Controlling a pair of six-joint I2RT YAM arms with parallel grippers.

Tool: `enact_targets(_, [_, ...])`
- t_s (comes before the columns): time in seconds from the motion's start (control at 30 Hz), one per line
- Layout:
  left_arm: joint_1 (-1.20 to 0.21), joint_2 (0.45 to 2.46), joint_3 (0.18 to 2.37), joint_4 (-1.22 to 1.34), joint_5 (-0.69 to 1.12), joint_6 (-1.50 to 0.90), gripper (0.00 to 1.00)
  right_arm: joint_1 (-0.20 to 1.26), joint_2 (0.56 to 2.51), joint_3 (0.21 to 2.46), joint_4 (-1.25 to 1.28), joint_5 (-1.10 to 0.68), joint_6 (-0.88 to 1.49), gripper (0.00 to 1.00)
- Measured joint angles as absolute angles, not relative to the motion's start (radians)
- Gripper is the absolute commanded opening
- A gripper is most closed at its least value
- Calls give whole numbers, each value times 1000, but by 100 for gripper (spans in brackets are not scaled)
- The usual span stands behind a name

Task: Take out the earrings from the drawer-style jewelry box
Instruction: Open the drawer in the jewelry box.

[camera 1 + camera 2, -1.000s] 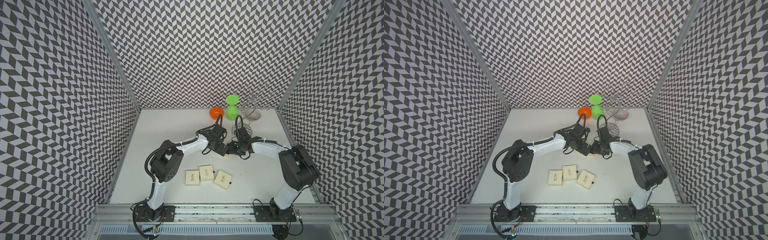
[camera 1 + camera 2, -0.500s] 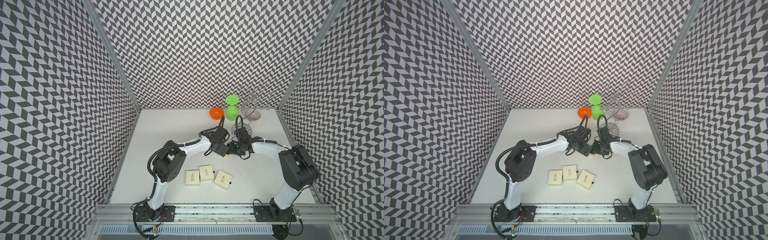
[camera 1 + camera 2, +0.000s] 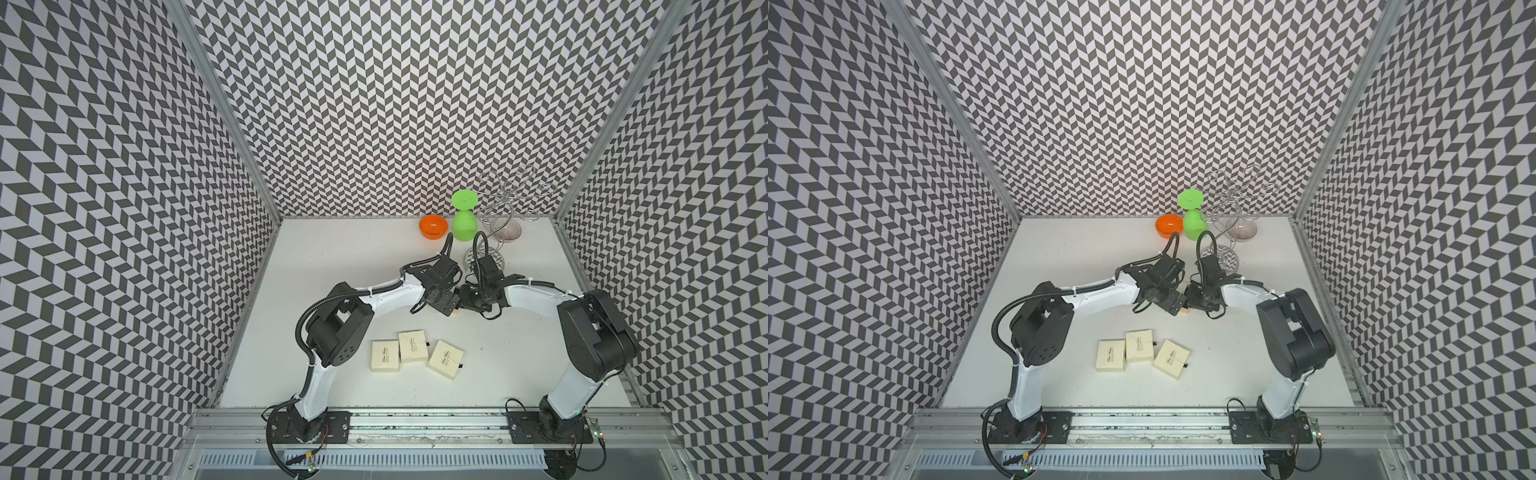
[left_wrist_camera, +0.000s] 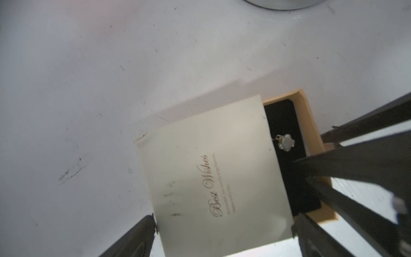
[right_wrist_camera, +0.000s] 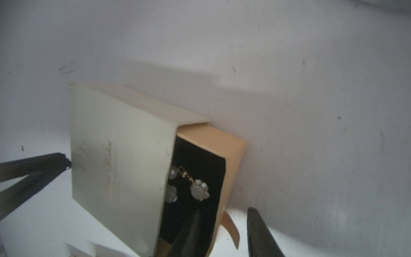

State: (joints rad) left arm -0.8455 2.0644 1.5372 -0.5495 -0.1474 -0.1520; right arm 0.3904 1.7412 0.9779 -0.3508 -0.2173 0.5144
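Note:
The drawer-style jewelry box is a cream sleeve with a tan drawer slid partly out. The earrings are small pearly pieces on the drawer's black lining, and one earring shows in the left wrist view. My left gripper is open wide, a fingertip at each side edge of the sleeve. My right gripper is open, with one finger inside the drawer and one outside its front wall beside the ribbon tab. In both top views the two grippers meet over the box and hide most of it.
Three closed cream boxes lie nearer the front edge. An orange bowl, a green upturned goblet and a silver wire stand stand along the back wall, with the stand's round shiny base just behind the right wrist.
My left gripper has turned a little in place over the box. The right arm has stayed in place.

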Motion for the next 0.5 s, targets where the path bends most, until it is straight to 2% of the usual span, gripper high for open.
enact_targets(0.5, [-841,2096,1568,-554,-189,-176,100,390,1730,970,-365,-164,531,32])
